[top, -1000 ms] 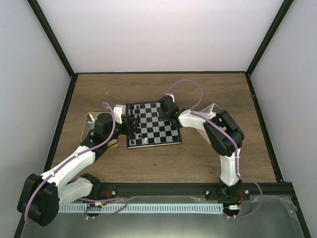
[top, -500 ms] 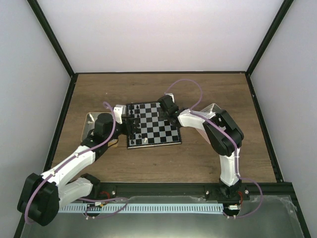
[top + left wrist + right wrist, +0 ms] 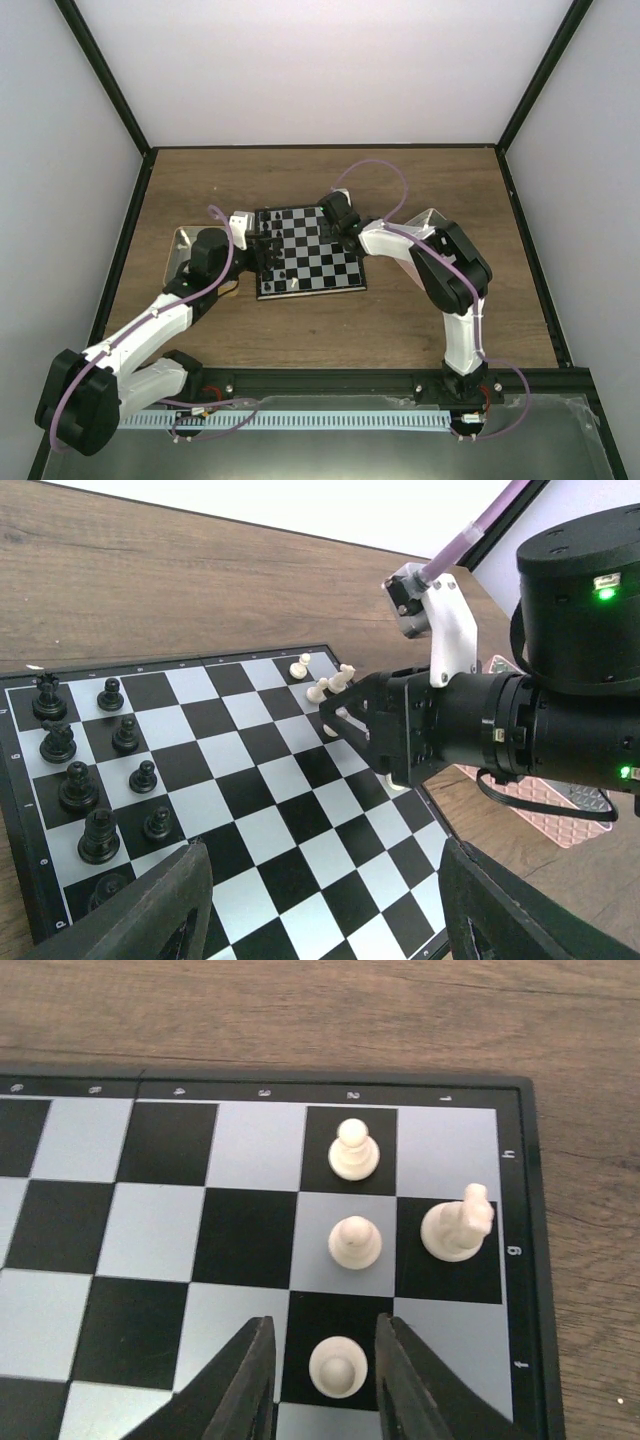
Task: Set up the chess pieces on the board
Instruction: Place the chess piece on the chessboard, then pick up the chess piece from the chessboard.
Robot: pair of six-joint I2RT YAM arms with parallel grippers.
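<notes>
Right gripper jaws stand apart, straddling a white pawn; left gripper jaws gape wide, one finger half-hiding a black piece.

board on wooden worktop | black pieces in two rows, left edge | white pieces far corner | right claw beside them | left claw spread wide

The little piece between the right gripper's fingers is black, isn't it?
No. The piece between the right gripper's fingers is white, not black. The right wrist view shows it standing on a black square of the board.
</notes>
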